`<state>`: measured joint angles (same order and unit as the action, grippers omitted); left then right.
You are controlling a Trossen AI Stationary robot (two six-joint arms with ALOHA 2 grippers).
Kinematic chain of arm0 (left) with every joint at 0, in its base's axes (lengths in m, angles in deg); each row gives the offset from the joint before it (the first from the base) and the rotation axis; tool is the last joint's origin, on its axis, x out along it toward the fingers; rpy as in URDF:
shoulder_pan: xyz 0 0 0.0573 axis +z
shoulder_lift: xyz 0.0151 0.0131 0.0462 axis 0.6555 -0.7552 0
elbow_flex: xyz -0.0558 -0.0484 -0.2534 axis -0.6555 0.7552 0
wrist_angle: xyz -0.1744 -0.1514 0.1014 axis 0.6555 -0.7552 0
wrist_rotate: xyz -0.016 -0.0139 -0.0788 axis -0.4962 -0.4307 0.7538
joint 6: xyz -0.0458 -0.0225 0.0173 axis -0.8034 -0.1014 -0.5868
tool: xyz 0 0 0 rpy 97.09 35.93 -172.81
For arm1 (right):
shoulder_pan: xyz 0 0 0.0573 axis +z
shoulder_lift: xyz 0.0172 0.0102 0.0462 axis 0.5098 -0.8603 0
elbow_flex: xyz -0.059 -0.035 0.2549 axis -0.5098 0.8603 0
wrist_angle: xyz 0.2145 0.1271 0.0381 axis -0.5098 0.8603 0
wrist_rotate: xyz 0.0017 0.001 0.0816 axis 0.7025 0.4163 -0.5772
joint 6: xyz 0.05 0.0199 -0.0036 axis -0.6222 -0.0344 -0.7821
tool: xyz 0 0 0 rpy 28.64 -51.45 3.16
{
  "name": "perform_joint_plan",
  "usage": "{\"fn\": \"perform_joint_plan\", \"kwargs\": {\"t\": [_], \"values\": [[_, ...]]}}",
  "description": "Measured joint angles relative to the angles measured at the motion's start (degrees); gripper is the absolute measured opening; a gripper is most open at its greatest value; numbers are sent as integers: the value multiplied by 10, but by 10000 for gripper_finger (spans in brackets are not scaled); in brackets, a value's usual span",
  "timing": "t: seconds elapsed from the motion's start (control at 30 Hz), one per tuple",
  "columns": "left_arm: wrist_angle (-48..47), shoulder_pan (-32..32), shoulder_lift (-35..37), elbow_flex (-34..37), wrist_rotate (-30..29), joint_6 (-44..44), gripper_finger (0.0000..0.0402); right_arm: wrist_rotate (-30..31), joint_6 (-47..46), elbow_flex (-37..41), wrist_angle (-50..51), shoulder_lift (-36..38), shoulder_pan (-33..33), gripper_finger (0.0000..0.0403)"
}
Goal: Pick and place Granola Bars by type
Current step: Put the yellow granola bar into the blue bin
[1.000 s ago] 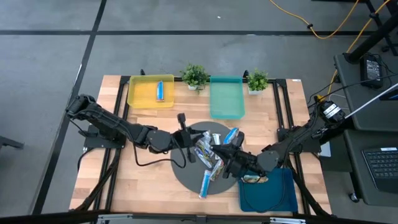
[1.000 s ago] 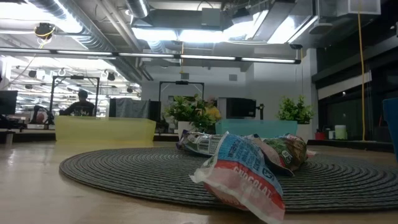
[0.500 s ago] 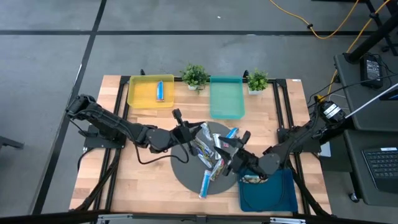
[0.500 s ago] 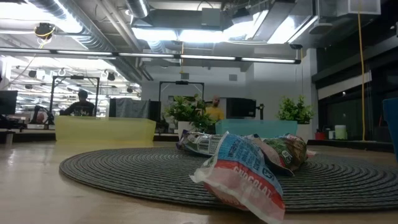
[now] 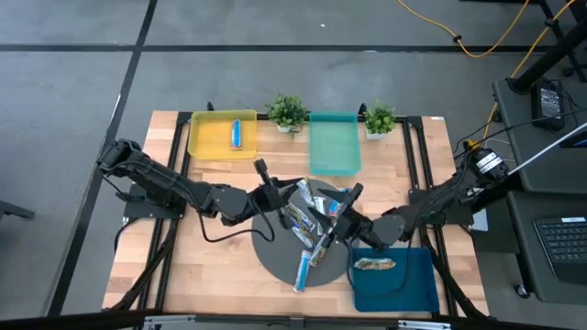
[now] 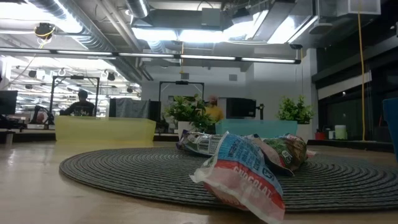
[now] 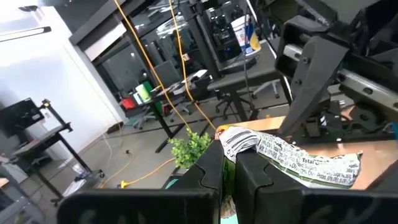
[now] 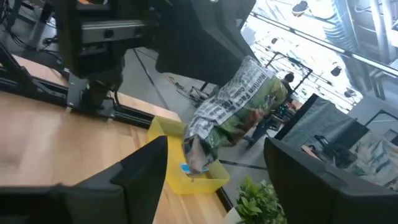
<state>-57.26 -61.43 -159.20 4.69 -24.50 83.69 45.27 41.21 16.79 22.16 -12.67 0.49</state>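
left gripper pinches a green-marked granola bar, lifted over the round grey mat. right gripper fingers spread, empty, above the pile of bars on the mat. one bar lies in blue tray.

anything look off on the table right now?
Nothing spilled or damaged. One oddity: the green-marked bar is pinched by one end in the shut left end effector and sticks out sideways above the round mat. The right end effector is open, facing it.
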Motion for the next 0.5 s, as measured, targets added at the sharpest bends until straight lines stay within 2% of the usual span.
{"fn": "perform_joint_plan", "kwargs": {"t": [0.13, 0.23, 0.33, 0.5], "values": [[2, 0, 0, 0, 12, -4, 4, -2, 0, 0, 0, 0, -12, 264], [2, 0, 0, 0, 13, -4, 4, -2, 0, 0, -1, 0, -14, 247], [1, 0, 0, 0, 13, -4, 6, -2, 0, 0, -1, 0, -14, 208], [0, 0, 0, 0, 13, -5, 16, -9, 5, 0, -1, 0, -14, 111]]}}
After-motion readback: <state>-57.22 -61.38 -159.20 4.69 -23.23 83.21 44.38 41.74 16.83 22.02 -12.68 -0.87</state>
